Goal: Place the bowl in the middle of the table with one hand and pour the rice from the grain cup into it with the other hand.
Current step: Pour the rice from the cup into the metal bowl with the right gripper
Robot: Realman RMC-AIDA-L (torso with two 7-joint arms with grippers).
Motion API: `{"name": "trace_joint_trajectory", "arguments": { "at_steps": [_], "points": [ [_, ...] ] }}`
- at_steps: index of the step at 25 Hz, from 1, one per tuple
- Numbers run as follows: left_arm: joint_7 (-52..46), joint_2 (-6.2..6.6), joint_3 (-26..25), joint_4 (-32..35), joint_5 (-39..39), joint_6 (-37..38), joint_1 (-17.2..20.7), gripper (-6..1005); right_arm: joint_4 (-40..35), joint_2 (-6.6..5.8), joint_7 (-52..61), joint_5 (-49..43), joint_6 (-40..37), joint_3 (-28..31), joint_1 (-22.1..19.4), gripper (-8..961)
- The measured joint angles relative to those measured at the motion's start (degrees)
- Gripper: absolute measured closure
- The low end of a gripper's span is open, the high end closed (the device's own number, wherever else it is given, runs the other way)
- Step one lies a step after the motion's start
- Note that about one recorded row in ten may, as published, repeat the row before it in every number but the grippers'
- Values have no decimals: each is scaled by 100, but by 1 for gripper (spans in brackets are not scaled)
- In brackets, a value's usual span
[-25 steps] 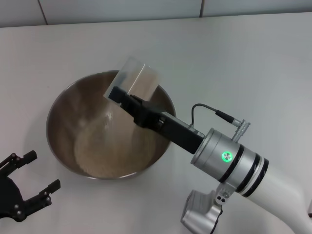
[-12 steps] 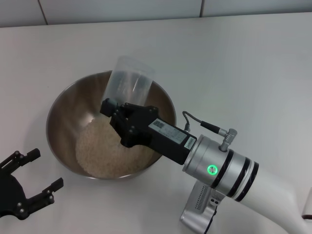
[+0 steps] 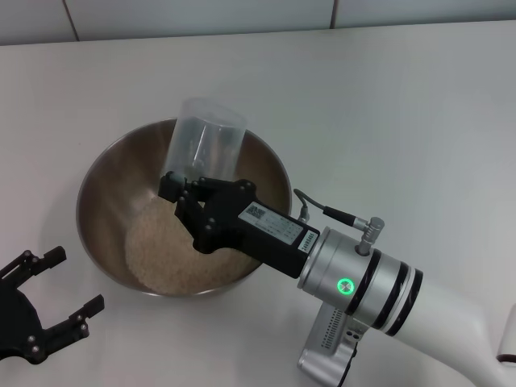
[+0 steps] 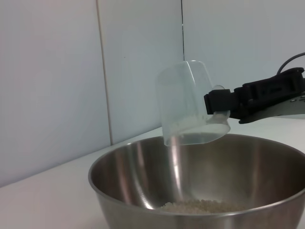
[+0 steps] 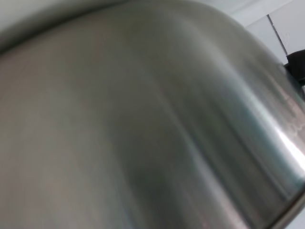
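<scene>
The steel bowl stands on the white table and holds a heap of rice. My right gripper is shut on the clear grain cup and holds it above the bowl's far side, mouth down. In the left wrist view the cup looks almost empty, with a few grains at its rim, over the bowl and the rice. My left gripper is open and empty at the near left, apart from the bowl. The right wrist view shows mostly the bowl's wall.
A white tiled wall runs behind the table's far edge. Bare tabletop lies to the right of the bowl and beyond it.
My right wrist has rolled and moved a little left, turning the cup from a slant to mouth down. The falling rice has settled into the bowl. The left gripper has barely moved.
</scene>
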Motion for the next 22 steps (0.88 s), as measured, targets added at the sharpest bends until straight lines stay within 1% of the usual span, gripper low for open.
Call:
{"name": "trace_joint_trajectory", "arguments": {
  "at_steps": [6, 10, 15, 16, 17, 19, 20, 21, 22],
  "points": [
    [-23, 15, 6, 10, 5, 1, 0, 165, 22, 0, -443, -2, 92, 42, 26, 935],
    [-63, 30, 6, 21, 8, 9, 4, 165, 56, 0, -387, -6, 127, 89, 31, 935],
    [-66, 31, 1, 23, 9, 19, 18, 165, 100, 0, -152, 11, 118, -24, -71, 934],
    [-66, 32, 3, 23, 9, 20, 22, 165, 172, 0, 99, 86, 62, 11, -129, 934],
    [-66, 32, 3, 23, 9, 20, 22, 165, 172, 0, 99, 86, 62, 11, -129, 934],
    [-66, 37, -3, 23, 10, 20, 18, 165, 338, 0, 642, 365, -41, 46, -202, 934],
    [-66, 37, -10, 23, 9, 20, 18, 165, 497, 0, 1056, 592, -140, 62, -248, 934],
    [-62, 39, -23, 23, 9, 20, 21, 165, 778, 0, 2020, 1004, -337, 72, -335, 935],
    [-62, 39, -23, 23, 9, 20, 21, 165, 778, 0, 2020, 1004, -337, 72, -335, 935]
  ]
}}
